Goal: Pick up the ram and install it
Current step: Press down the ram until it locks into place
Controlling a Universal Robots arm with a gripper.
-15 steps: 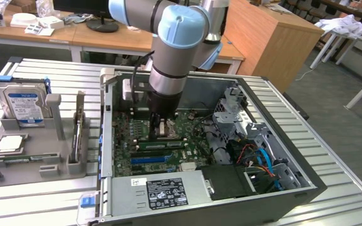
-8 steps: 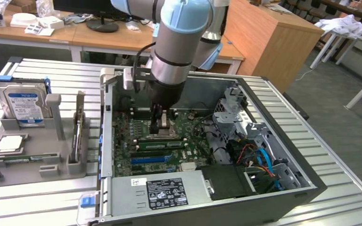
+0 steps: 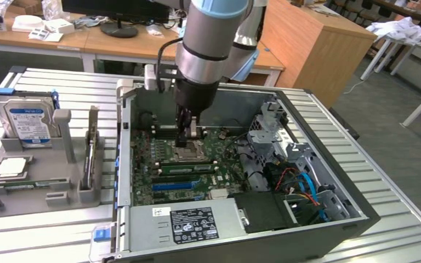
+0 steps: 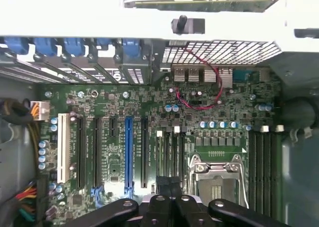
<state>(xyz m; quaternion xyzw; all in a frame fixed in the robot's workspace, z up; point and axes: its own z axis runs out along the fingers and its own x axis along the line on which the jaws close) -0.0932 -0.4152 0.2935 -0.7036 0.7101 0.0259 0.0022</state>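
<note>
One arm, one open computer case (image 3: 342, 219): my gripper (image 3: 187, 143) hangs low inside the case over the motherboard (image 3: 159, 183), just above the empty processor socket (image 3: 188, 152). In the wrist view the gripper's (image 4: 169, 184) jaws stand pressed narrow, and I can make out no green board between them. What I take for the ram (image 3: 24, 186), a thin green stick, stands well apart from the gripper, on its long edge in the grey parts tray (image 3: 20, 200) on the counter (image 3: 386, 181) at the exterior view's near left, beside the hard drive (image 3: 26, 118) standing upright there. The tray's cut-outs, I judge, fix each part for a repeatable pick. The case lies on its side so the memory slots (image 4: 261, 157) face up.
</note>
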